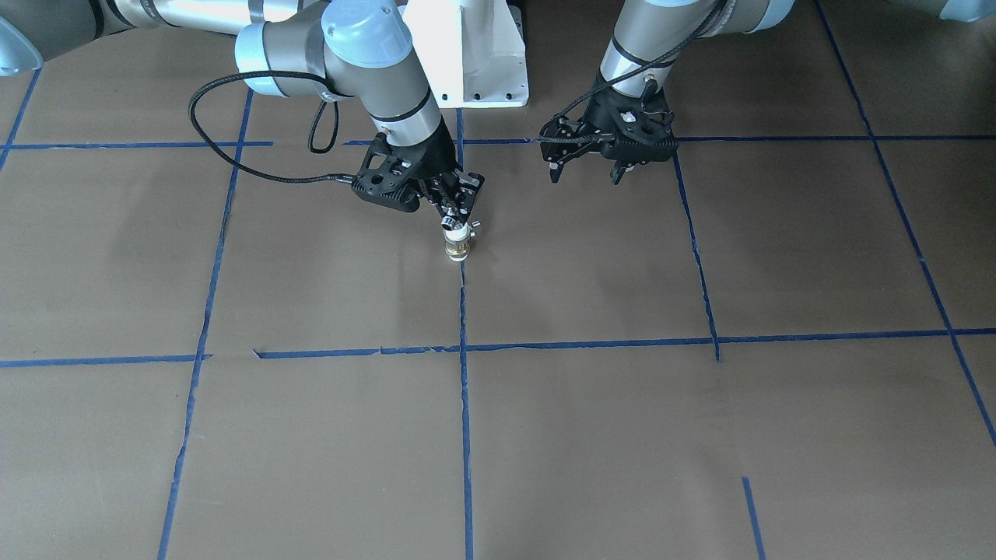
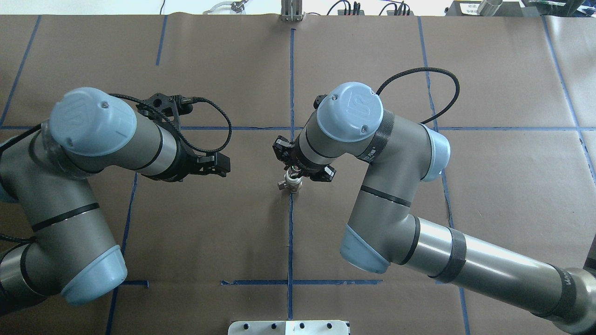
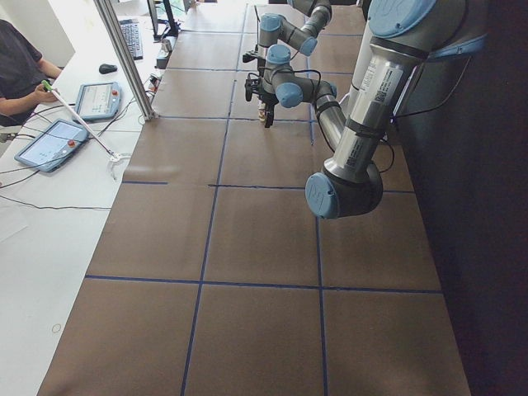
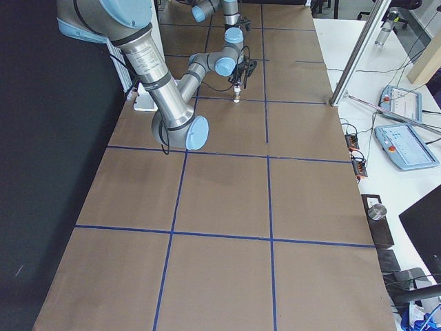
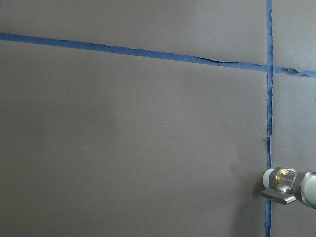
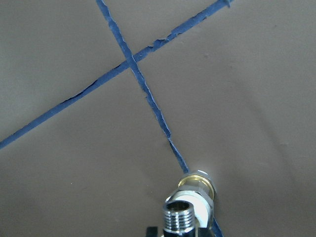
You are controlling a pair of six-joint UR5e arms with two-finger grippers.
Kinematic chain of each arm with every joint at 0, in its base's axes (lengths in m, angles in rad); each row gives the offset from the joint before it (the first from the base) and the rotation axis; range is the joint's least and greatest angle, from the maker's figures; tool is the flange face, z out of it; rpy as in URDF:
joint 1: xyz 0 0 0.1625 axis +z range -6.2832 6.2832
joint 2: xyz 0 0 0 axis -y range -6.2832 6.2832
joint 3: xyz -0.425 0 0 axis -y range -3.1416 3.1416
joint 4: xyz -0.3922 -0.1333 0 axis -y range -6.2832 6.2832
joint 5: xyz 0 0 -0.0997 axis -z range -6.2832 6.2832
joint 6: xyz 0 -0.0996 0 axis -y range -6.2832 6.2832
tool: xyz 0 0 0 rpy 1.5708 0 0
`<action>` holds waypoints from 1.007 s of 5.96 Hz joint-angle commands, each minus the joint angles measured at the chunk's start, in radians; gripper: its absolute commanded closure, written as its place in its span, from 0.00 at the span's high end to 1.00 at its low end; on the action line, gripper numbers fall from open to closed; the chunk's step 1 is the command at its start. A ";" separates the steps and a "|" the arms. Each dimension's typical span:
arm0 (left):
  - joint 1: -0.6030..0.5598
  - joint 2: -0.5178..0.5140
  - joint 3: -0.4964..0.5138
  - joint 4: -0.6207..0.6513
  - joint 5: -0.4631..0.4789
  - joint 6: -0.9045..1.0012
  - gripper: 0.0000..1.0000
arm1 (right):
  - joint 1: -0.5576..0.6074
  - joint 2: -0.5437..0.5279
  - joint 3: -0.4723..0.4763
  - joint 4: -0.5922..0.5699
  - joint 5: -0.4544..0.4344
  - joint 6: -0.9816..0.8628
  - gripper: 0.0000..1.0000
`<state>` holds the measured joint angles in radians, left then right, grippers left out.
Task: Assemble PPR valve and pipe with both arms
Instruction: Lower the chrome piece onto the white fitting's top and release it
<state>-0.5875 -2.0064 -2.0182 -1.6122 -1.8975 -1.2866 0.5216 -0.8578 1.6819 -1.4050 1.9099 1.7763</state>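
Right end effector [image 1: 455, 208] holds pipe [image 1: 449, 224] atop PPR valve [image 1: 458, 246].

The valve [image 5: 282, 178] shows white plastic ends and a glossy brass band. The pipe [image 6: 178, 217] is shiny threaded chrome. The table [image 1: 622, 435] is matt brown paper, its tape [image 6: 148, 96] ragged-edged.

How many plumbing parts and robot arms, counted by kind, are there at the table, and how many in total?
PPR valve: 1
Chrome pipe fitting: 1
Robot arms: 2, left arm and right arm
Total: 4
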 commanded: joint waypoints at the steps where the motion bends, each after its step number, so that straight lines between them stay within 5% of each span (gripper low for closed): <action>1: 0.000 -0.002 0.000 0.000 -0.002 -0.002 0.99 | 0.000 -0.003 -0.002 0.000 0.000 0.000 0.03; 2: 0.000 0.000 -0.002 0.000 0.000 -0.002 0.99 | -0.003 -0.001 -0.007 0.000 0.000 0.000 0.17; 3: 0.000 0.000 -0.002 0.000 -0.002 -0.002 0.99 | -0.003 0.000 -0.011 0.000 0.001 0.002 0.50; 6: 0.000 0.000 0.000 0.000 -0.002 -0.002 0.99 | -0.008 0.003 -0.016 0.006 0.001 0.003 0.72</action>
<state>-0.5875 -2.0065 -2.0199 -1.6122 -1.8990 -1.2885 0.5151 -0.8558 1.6666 -1.4009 1.9113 1.7793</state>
